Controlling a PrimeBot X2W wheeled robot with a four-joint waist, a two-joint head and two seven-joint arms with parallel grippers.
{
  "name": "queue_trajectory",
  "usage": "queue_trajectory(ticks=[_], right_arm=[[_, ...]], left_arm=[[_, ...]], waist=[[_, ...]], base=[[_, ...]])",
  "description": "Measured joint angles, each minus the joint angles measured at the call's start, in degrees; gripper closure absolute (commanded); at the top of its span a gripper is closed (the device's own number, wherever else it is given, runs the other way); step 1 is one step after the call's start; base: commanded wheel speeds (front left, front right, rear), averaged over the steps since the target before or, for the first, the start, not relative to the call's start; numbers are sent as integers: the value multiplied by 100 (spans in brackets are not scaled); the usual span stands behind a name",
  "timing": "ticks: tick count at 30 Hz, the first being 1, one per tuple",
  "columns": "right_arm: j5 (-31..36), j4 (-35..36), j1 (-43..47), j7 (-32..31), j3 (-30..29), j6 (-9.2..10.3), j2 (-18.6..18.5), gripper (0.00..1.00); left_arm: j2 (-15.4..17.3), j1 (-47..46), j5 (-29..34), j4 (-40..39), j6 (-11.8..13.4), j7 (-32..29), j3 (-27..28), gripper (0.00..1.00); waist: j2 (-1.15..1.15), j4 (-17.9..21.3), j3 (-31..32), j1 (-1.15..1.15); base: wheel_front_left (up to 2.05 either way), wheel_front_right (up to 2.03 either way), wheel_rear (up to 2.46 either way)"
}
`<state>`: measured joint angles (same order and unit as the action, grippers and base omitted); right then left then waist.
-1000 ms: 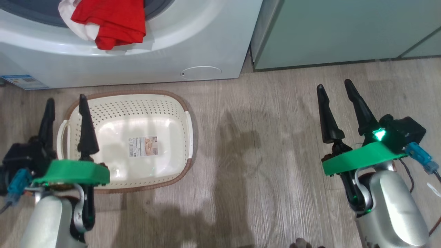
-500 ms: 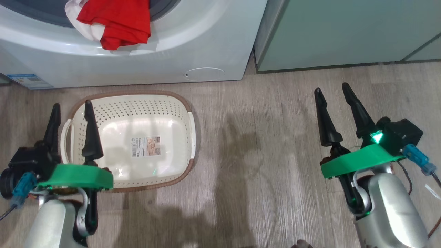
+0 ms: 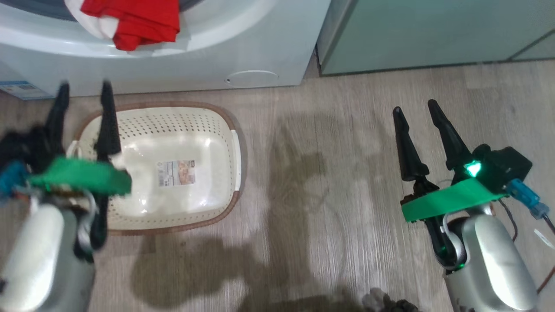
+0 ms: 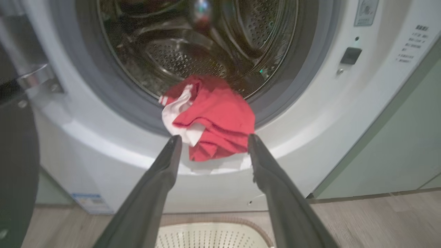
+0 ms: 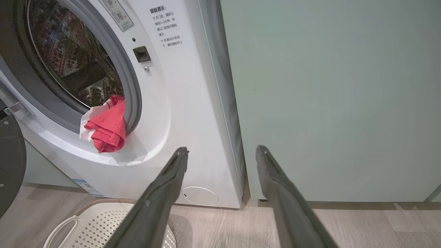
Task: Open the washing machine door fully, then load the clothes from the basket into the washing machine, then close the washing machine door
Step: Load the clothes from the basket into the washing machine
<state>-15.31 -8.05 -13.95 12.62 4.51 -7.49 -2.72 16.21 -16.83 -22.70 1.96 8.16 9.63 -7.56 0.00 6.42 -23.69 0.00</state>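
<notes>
Left wrist view: clothes [image 4: 213, 120], a red bundle with white trim, sit at frame centre, draped from the steel drum [image 4: 193, 51] over the lower part of the grey seal [image 4: 103, 103] and down onto the white front of the washing machine [image 4: 310, 113]. Part of the bundle hangs outside the opening.

Left gripper [image 4: 214, 137]: jaws wide apart and holding nothing. The two fingertips frame the lower end of the bundle, one on each side. Head view puts this gripper at middle left, motion-blurred, tips over the far rim of the basket [image 3: 230, 125], with the clothes apart from it at the upper left edge.

Right gripper [image 3: 414, 107]: jaws also spread and holding nothing, at the right of the frame over bare wood floor [image 3: 312, 151], well apart from clothes and basket.

Washing machine door [image 4: 13, 155]: swung open, its black rim along the left edge of the frame.

Basket on the floor just in front of the machine, its label [image 3: 176, 172] showing on its floor.

Round filter cap [image 3: 251, 78] low on the machine front. Blue energy sticker [image 3: 17, 90] at far left. Pale green cabinet [image 3: 433, 34] beside the machine, upper right
</notes>
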Motion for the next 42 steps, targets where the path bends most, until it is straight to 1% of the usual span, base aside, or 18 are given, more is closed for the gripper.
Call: queue_trajectory(ticks=[5,9,12,15,17,18,19,21,22,23,30,39,42], right_arm=[[-144,41,-168,20,149,0,-1,0],[-260,21,-325,112,245,0,-1,0],[-380,-25,-428,146,289,0,-1,0],[-472,-83,-541,162,314,0,-2,0],[-537,-92,-610,185,338,0,-2,0],[-569,-89,-643,185,346,0,-2,0],[-569,-89,-643,185,346,0,-2,0],[-641,-59,-712,185,360,0,-2,0],[-704,-25,-753,185,377,0,-2,0],[-726,-19,-772,185,381,0,-2,0],[-861,45,-781,185,437,0,-1,0],[-948,53,-803,186,441,0,-1,0],[-1007,68,-834,186,466,0,-1,0]], left_arm=[[267,-1023,-220,354,-337,-592,-22,0],[519,-1830,-382,845,-572,-1225,-34,0],[646,-2465,-471,1278,-743,-1673,-70,0],[758,-3021,-588,1683,-868,-2062,-81,0],[889,-3357,-614,1956,-948,-2402,-119,0],[948,-3515,-637,2072,-960,-2541,-120,0],[948,-3515,-637,2072,-960,-2541,-120,0],[1083,-3817,-659,2288,-1022,-2828,-130,0],[1204,-4084,-671,2465,-1051,-3097,-138,0],[1260,-4202,-672,2531,-1053,-3237,-144,0],[1607,-4707,-670,2944,-1110,-3905,-188,0],[1739,-4888,-775,3155,-1132,-5067,-375,0],[1838,-4899,-813,3164,-1091,-5411,-388,0]], waist=[[0,159,-253,0],[0,353,-489,0],[0,492,-690,1],[0,644,-867,1],[0,751,-972,1],[0,801,-1023,1],[0,801,-1023,1],[0,902,-1119,1],[0,990,-1208,1],[0,1029,-1250,1],[0,1194,-1447,2],[0,1233,-1482,0],[0,1272,-1499,0]], base=[[0,0,0],[0,0,0],[0,0,0],[0,0,0],[0,0,0],[0,0,0],[0,0,0],[0,0,0],[0,0,0],[0,0,0],[0,0,0],[0,0,0],[0,0,0]])
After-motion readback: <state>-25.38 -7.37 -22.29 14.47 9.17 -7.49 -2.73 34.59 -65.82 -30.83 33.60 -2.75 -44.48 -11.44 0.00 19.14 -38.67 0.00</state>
